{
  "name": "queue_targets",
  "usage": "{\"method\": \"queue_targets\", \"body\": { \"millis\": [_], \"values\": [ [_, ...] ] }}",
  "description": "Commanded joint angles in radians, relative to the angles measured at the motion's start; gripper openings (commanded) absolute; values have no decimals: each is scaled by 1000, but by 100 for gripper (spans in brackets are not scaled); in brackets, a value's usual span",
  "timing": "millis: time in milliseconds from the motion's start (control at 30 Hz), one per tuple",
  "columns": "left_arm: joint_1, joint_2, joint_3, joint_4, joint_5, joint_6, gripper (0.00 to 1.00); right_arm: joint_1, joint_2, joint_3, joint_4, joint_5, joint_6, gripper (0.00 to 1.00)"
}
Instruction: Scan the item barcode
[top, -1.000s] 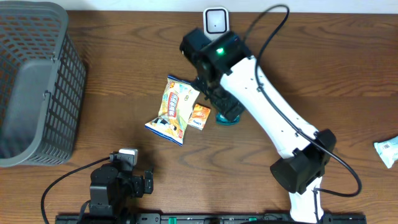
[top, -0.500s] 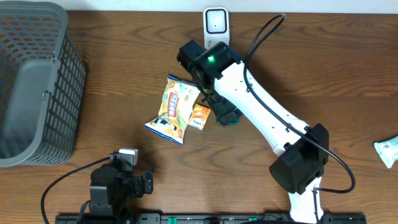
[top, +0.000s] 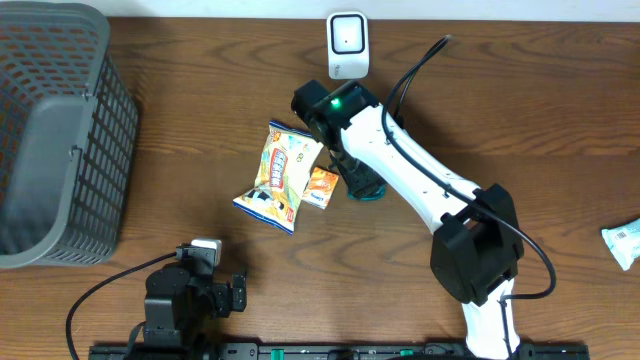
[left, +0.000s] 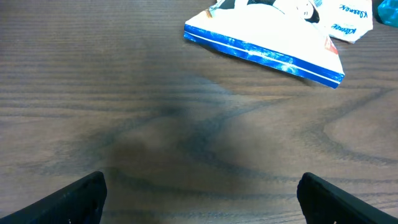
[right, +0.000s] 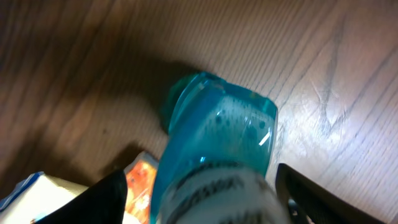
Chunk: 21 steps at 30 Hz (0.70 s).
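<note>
A teal bottle (right: 217, 137) with a white label stands on the wooden table, and my right gripper (right: 202, 186) straddles it. Its dark fingers (right: 102, 202) stand on either side of the bottle with a thin gap showing, so it is open. From above, only the bottle's teal end (top: 367, 193) shows beneath the right gripper (top: 358, 178). The white barcode scanner (top: 347, 42) stands at the table's far edge. My left gripper (left: 202, 190) is open and holds nothing, low over bare wood near the front edge.
A yellow snack bag (top: 280, 175) and a small orange packet (top: 322, 187) lie just left of the bottle. A grey mesh basket (top: 55, 140) stands at the far left. A white packet (top: 624, 243) lies at the right edge.
My right arm's wrist has shifted slightly down towards the bottle, and its jaws have narrowed around it. The left arm has not moved.
</note>
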Motion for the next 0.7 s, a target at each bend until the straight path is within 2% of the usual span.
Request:
{"method": "queue_targets", "body": {
  "millis": [0,167,233,367,500,567,667],
  "values": [
    [3,-3,0,-24,9,-1,98,-5,7,-34,12,58,8,65],
    [3,-3,0,-24,9,-1,98,-6,5,-34,11,57,-100,53],
    [3,-3,0,-24,9,-1,98,-6,5,-34,11,57,-183,45],
    [3,-3,0,-24,9,-1,98,-13,-1,-32,11,56,-371,39],
    [3,-3,0,-24,9,-1,98,-34,-24,-19,21,49,-647,42],
    [3,-3,0,-24,9,-1,98,-47,-38,-11,39,42,-830,43],
    [3,-3,0,-24,9,-1,98,-69,-53,14,49,-2,-1115,40]
  ]
}}
